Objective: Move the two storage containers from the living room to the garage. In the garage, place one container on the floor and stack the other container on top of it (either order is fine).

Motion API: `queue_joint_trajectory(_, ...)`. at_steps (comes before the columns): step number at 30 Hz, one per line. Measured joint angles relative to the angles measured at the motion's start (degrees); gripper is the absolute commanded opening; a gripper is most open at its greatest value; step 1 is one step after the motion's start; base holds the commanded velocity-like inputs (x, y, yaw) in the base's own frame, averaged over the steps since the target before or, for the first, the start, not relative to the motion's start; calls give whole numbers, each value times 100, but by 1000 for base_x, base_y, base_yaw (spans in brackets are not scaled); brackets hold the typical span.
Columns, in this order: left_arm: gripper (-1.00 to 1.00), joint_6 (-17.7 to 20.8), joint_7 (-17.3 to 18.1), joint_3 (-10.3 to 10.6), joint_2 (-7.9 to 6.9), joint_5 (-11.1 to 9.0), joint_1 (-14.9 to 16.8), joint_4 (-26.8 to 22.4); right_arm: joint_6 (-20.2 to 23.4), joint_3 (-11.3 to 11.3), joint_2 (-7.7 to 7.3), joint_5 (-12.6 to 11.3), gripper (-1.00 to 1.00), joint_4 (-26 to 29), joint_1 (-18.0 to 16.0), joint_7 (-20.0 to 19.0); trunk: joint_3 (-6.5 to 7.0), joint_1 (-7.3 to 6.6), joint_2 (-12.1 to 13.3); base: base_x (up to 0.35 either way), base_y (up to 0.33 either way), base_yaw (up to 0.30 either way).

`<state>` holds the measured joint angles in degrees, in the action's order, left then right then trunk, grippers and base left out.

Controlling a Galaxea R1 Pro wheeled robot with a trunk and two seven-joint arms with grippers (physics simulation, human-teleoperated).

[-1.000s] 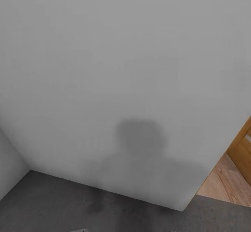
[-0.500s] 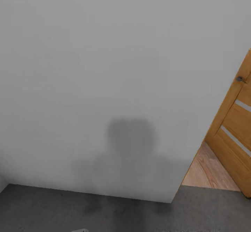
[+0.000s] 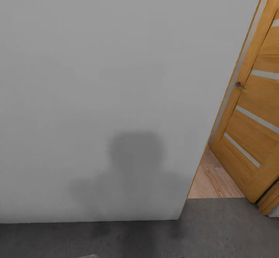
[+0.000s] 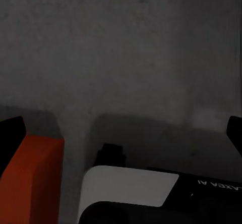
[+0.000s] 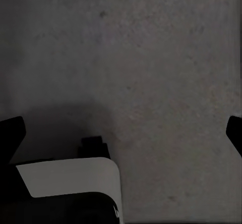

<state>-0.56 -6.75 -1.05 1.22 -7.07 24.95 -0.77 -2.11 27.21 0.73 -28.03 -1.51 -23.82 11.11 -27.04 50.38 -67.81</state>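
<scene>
facing a plain white wall [image 3: 97,76], rough dark grey concrete floor [image 3: 217,231] below, honey-coloured wooden door [image 3: 252,126] ajar rightward. orange-red thin-walled bin [image 4: 30,178] just beside left gripper [image 4: 121,133], fingertips spread wide; right gripper [image 5: 121,133] likewise apart, empty. risk: clipping the doorframe when turning through.

A wall [image 3: 116,76] stands straight ahead, rising from the floor [image 3: 217,231]. To its right a doorway opens onto plank flooring [image 3: 213,180], with a door [image 3: 252,107] swung open at that gap's right side. Below the left gripper [image 4: 121,133] lies the floor, with a storage container [image 4: 30,178] just beside one fingertip. Only floor lies under the right gripper [image 5: 121,133].
</scene>
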Motion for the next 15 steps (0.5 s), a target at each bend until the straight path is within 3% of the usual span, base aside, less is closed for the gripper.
queue_joint_trajectory(15, 100, 0, 0, -2, 0, 0, 0, 0, -20, 0, -13, 2, 100, 0, 0, 0, 0, 0, 0, 0, 0, -259)
